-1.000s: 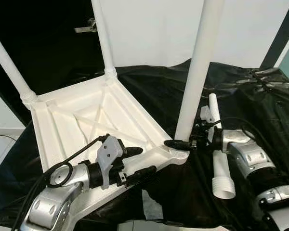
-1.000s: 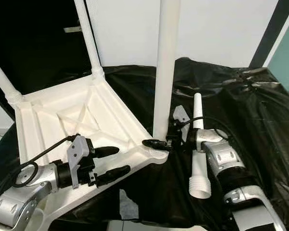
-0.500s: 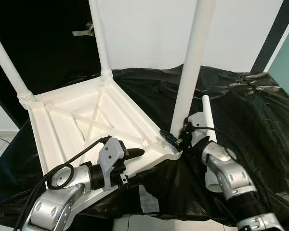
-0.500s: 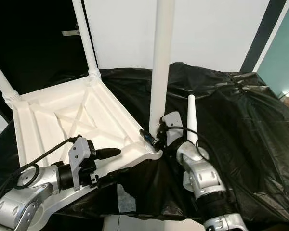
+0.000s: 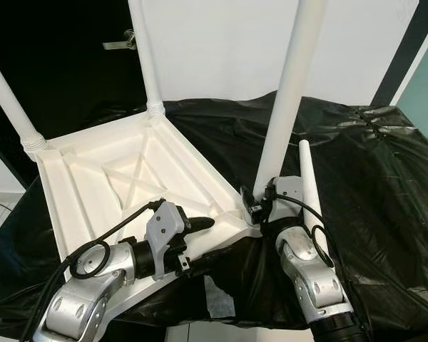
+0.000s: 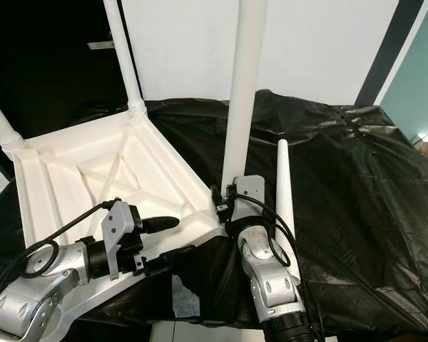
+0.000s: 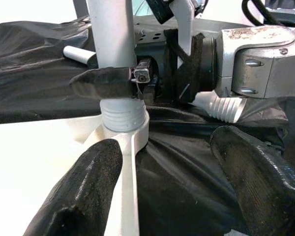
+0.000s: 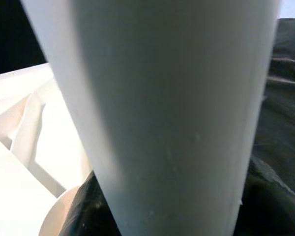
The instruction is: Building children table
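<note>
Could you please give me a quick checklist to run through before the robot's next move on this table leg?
1. Right gripper closed around the near leg just above its threads: ok.
2. Leg upright in the corner socket: ok.
3. Leg fully screwed home: cannot tell.
4. Left gripper straddling the tabletop edge, fingers open: ok.
5. Fourth leg lying loose on the black sheet, not fitted: not ok.

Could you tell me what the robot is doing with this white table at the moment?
It is putting together a small white table top that lies upside down on black sheeting. The right gripper is clamped around the base of the near leg just above its threaded socket, while the left gripper, fingers apart, straddles the top's front edge. Two legs stand at the far corners, and a fourth leg lies loose on the sheeting.
</note>
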Robot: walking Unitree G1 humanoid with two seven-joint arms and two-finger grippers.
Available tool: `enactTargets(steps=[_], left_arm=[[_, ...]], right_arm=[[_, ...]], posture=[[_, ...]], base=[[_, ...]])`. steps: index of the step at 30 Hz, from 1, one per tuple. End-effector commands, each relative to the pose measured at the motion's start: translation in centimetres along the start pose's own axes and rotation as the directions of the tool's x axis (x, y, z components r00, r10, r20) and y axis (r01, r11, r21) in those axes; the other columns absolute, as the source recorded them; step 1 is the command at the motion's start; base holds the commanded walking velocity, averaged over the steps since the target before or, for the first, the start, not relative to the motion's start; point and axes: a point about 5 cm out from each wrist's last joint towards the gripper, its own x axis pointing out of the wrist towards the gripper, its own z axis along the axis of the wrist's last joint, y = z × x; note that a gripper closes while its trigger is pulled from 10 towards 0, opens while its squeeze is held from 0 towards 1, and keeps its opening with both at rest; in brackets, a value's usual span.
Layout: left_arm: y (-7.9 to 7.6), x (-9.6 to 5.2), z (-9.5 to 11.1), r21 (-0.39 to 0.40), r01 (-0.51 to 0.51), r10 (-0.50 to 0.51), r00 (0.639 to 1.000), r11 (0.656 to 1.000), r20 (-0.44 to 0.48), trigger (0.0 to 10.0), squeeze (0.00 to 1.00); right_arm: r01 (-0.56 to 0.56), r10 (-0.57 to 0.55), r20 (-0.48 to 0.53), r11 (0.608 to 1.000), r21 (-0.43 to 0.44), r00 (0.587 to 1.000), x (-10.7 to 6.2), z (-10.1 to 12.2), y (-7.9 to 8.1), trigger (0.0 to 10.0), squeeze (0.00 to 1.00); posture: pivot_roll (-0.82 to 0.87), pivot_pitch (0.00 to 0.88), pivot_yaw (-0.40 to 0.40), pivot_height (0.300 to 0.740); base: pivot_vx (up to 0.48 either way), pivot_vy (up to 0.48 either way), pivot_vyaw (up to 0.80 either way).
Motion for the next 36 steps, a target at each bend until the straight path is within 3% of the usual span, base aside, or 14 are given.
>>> enactTargets(steps=[1,15,22,34,35,36], left_arm=[[0.3,0.1,0.0,0.005,-0.040,0.040,0.999,0.999,-0.004,10.0,0.00],[0.4,0.2,0.0,0.005,-0.049,0.049,0.999,0.999,0.001,10.0,0.00],[0.5,0.3,0.0,0.007,-0.057,0.057,0.998,0.998,0.006,10.0,0.00],[0.4,0.4,0.1,0.004,-0.059,0.058,0.998,0.998,0.012,10.0,0.00],[0.4,0.5,0.1,0.003,-0.057,0.057,0.998,0.998,0.013,10.0,0.00],[0.3,0.5,0.1,0.002,-0.056,0.056,0.998,0.998,0.013,10.0,0.00]], right_arm=[[0.064,-0.064,-0.142,0.998,-0.007,0.988,-0.6,-2.7,-0.9,10.0,0.00],[0.109,-0.108,-0.051,0.994,0.008,0.993,-0.8,-1.4,-1.6,10.0,0.00],[0.112,-0.112,-0.006,0.982,0.152,0.994,-0.6,-0.3,-2.5,10.0,0.00],[0.051,-0.051,0.020,0.999,0.004,0.998,-0.5,-0.2,-2.4,10.0,0.00],[0.042,-0.042,0.035,0.999,0.006,0.998,-0.5,0.0,-2.7,10.0,0.31],[0.038,-0.038,0.046,0.999,0.008,0.998,-0.4,0.2,-2.9,10.0,0.31]], posture=[[0.04,0.000,-0.008,0.740],[0.04,0.000,-0.014,0.740],[0.03,0.000,-0.010,0.740],[0.03,0.000,-0.011,0.740],[0.03,0.000,-0.010,0.740],[0.03,0.000,-0.010,0.740]], base=[[0.000,0.000,0.00],[0.000,0.000,0.00],[0.000,0.000,0.00],[0.000,0.000,0.00],[0.000,0.000,0.00],[0.000,0.000,0.00]])
